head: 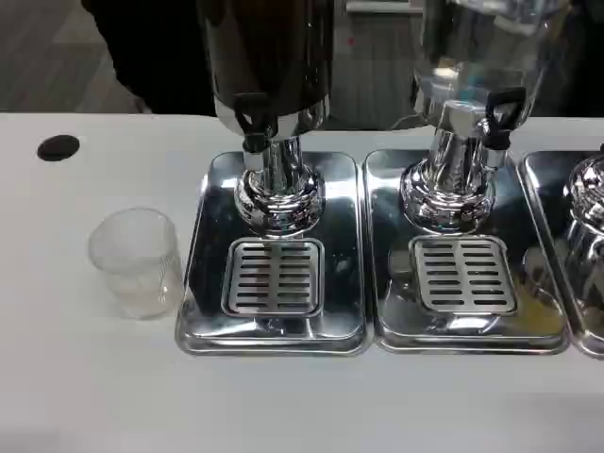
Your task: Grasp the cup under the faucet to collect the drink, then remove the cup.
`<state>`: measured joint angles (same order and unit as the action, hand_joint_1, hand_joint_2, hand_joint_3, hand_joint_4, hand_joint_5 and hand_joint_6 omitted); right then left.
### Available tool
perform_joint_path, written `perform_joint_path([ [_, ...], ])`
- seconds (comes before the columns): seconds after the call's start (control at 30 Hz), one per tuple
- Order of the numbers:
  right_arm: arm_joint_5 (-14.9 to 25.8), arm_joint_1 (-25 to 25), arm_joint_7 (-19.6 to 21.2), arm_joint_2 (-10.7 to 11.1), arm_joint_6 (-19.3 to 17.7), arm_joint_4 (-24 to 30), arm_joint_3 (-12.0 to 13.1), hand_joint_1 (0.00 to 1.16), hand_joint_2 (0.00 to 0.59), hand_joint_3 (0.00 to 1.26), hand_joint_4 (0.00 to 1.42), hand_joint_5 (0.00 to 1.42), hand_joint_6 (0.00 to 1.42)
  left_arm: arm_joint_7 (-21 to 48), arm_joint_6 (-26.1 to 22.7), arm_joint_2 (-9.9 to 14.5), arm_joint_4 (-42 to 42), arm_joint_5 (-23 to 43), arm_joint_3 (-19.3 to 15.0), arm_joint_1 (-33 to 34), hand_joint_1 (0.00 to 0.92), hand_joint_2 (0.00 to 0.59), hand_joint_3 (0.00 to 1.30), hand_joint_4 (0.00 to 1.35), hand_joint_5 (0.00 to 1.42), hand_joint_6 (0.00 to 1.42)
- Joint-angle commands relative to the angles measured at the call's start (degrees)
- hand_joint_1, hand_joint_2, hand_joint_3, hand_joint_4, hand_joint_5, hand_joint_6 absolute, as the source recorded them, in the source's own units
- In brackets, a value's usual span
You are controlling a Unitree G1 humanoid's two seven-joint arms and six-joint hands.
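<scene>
A clear plastic cup [137, 260] is seen standing upright on the white desk [85, 387], just to the left of the left drip tray [198, 283] and not under any faucet. Its wall looks frosted; whether anything is in it cannot be told.

Three polished metal dispenser bases are lined up along the desk. The left dispenser [269, 57] carries a dark vessel, whose contents appear dark brown; its black faucet [253, 118] hangs above a slotted grate [274, 276] set in the tray. The middle dispenser [477, 47] carries a transparent vessel that appears to hold clear liquid, with a black tap lever [502, 113] on its right side and its own grate [464, 274] below. Only the edge of a third base [590, 236] is seen at the right border.

A small black disc [58, 147] lies on the desk at the far left.

No brand, label or writing can be read. Neither hand is in view, so their state cannot be told.
</scene>
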<state>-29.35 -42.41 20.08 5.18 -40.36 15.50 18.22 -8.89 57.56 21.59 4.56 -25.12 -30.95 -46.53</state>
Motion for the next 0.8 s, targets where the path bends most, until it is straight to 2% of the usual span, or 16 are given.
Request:
perform_joint_path([
  [0.03, 0.55, 0.01, 0.32, 0.03, -0.77, -0.39, 0.36, 0.67, 0.524, 0.41, 0.35, 0.26, 0.18, -0.18, 0.21, 0.18, -0.76, -0.1, -0.49, -0.22, 0.0, 0.073, 0.14, 0.0, 0.0, 0.0],
  [0.5, 0.66, 0.12, 0.13, 0.06, -0.48, -0.12, 0.4, 0.68, 0.517, 0.41, 0.37, 0.28, 0.19, -0.25, 0.04, 0.13, -0.33, -0.3, -0.21, -0.02, 0.0, 0.073, 0.14, 0.0, 0.0, 0.0],
  [0.8, 0.49, 0.18, 0.19, -0.12, -0.43, -0.17, 0.2, 0.69, 0.517, 0.41, 0.37, 0.29, 0.21, 0.36, 0.44, 0.71, 1.79, 3.65, 0.13, 0.61, 0.0, 0.077, 0.14, 0.0, 0.0, 0.0],
])
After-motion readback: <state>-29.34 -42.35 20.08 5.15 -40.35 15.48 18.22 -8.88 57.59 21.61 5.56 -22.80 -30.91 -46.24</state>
